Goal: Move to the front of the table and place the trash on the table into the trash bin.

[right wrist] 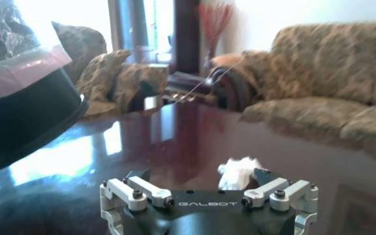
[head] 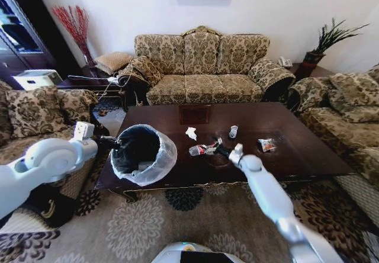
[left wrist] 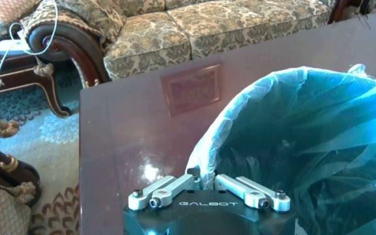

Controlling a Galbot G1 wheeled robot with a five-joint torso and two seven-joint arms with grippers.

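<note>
Dark glossy wood carries the litter: on the tabletop (head: 308, 150) a clear bottle with a red label (head: 201, 150) lies on its side, its long axis running across the robot's front, and the right end effector (head: 224, 151) sits right at the bottle's right-hand end, low over the surface. From the head view it cannot be told whether it touches the bottle; in the right wrist view its fingers (right wrist: 268, 177) stand spread with nothing gripped, and a crumpled white paper (right wrist: 238, 172) lies just beyond them. A crushed cup (head: 233, 131) and a snack wrapper (head: 266, 145) lie farther to the right. The trash bin (head: 144, 154) is tilted at the tabletop's left front corner, mouth turned up and away from the litter. The left end effector (left wrist: 204, 185) is closed on its bag-lined rim, holding it there. The right arm is plainly the nearer one to the bottle.
</note>
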